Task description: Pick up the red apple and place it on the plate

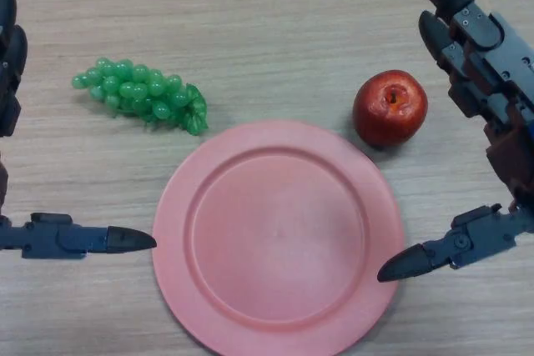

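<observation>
A red apple [390,108] stands upright on the wooden table, just past the upper right rim of the pink plate [277,237]. The plate lies flat in the middle front and holds nothing. My right hand [488,72] is at the right edge, open, its fingers stretched out to the right of the apple and its thumb tip hovering over the plate's right rim. It does not touch the apple. My left hand [10,56] shows at the left edge, open, with its thumb pointing at the plate's left rim.
A bunch of green grapes [142,93] lies on the table to the upper left of the plate, well apart from the apple.
</observation>
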